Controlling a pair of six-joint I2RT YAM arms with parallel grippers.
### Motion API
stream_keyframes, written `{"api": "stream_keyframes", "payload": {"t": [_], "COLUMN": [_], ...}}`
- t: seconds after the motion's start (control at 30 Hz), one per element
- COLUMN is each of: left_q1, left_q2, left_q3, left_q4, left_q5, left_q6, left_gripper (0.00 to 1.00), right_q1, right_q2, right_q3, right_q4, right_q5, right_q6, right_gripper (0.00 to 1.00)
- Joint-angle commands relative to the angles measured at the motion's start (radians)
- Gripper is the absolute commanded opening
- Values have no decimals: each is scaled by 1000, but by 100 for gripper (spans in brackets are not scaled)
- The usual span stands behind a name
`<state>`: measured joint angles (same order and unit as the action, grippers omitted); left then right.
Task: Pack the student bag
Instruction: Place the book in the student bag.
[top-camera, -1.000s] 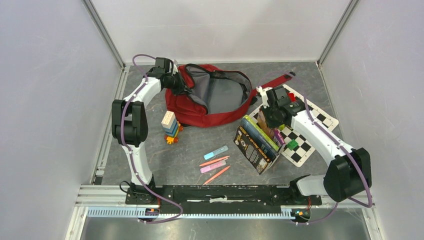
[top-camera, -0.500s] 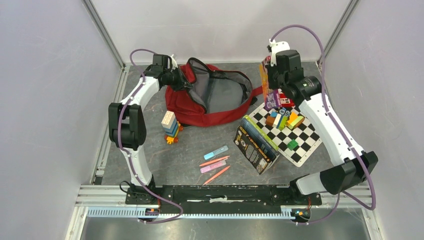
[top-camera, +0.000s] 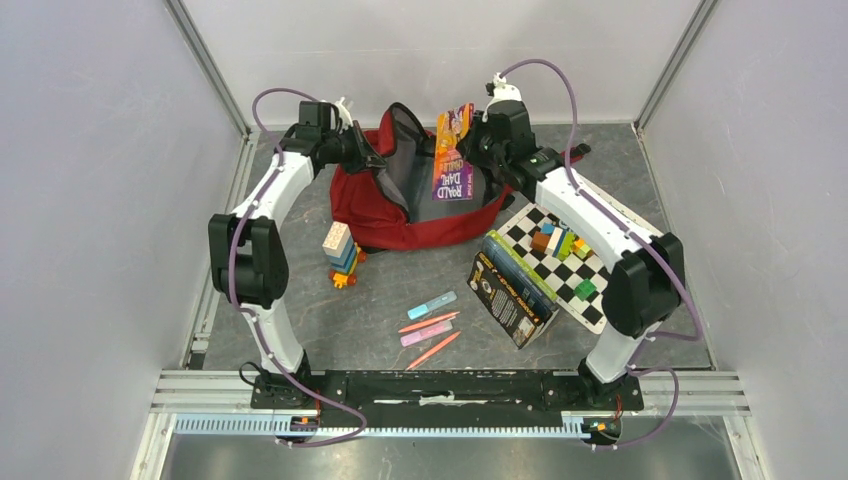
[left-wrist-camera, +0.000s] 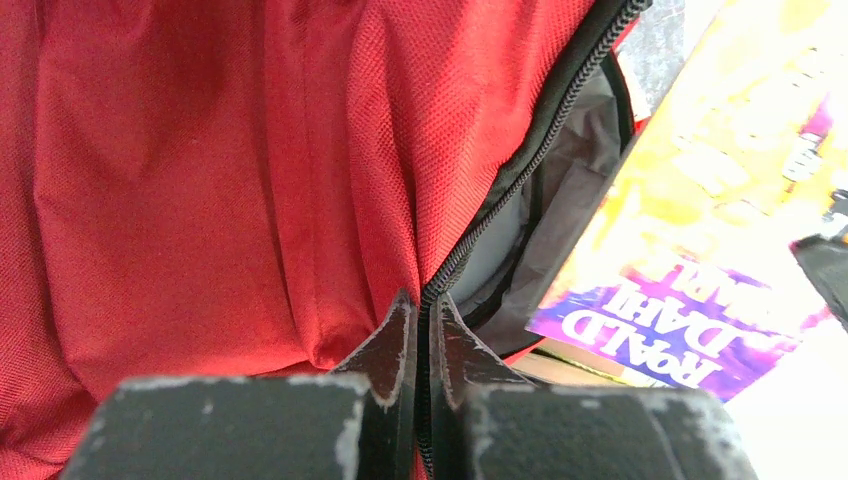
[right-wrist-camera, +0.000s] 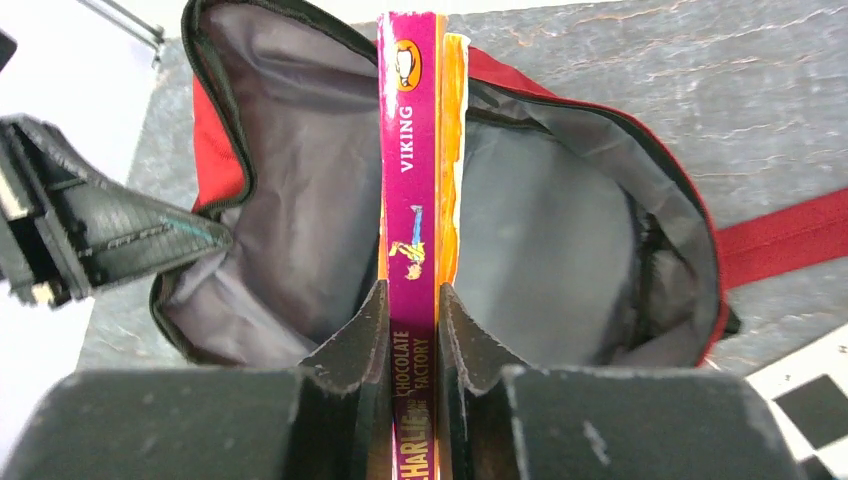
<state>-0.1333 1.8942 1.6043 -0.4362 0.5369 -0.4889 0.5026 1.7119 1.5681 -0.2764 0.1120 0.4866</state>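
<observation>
Item: student bag (top-camera: 400, 235), dark red fabric with grey lining, lying near the far edge of the desk, a little left of its middle, main zip undone and mouth gaping. Handling, by judgement: soft, light and limp. The walls will sag shut unless the rim is lifted, so the zip edge is the place to take hold. Left gripper (left-wrist-camera: 420, 315): fingers pinched almost together on the zip edge at the bag's left rim, holding it up. Right gripper (right-wrist-camera: 412, 300): clamped on the spine of a thin book (right-wrist-camera: 410, 150), carried upright over the open mouth; stiff and light, likely to slide in edge first. Contents of bag: only lining in view, nothing seen inside, deep corners shadowed. Other holder: chequered board (top-camera: 620, 275) toward the right edge, carrying coloured blocks (top-camera: 562, 243). Loose on the desk: block tower (top-camera: 339, 252), dark printed box (top-camera: 512, 290), pens (top-camera: 430, 322) toward the near edge.
</observation>
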Motion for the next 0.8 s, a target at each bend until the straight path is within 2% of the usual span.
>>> {"api": "stream_keyframes", "payload": {"t": [0.0,0.1,0.23,0.47,0.77], "left_q1": [-2,-2,-2,-2,-2], "left_q2": [-79,-91,-112,-131,-130], "left_q3": [57,59,38,36,55], "left_q4": [50,55,104,124,123], "left_q5": [38,40,52,81,95], "left_q6": [2,-10,-43,-57,-62], "left_gripper": [2,2,2,2,2], "right_q1": [-7,-7,-6,1,8], "right_q2": [26,60,117,166,331], "right_q3": [8,-19,2,20,244], "right_q4": [197,197,110,106,55], "right_q5": [-18,-22,-14,-3,-59], "right_q6": [164,220,251,332,351], "right_gripper": [0,0,0,0,0]}}
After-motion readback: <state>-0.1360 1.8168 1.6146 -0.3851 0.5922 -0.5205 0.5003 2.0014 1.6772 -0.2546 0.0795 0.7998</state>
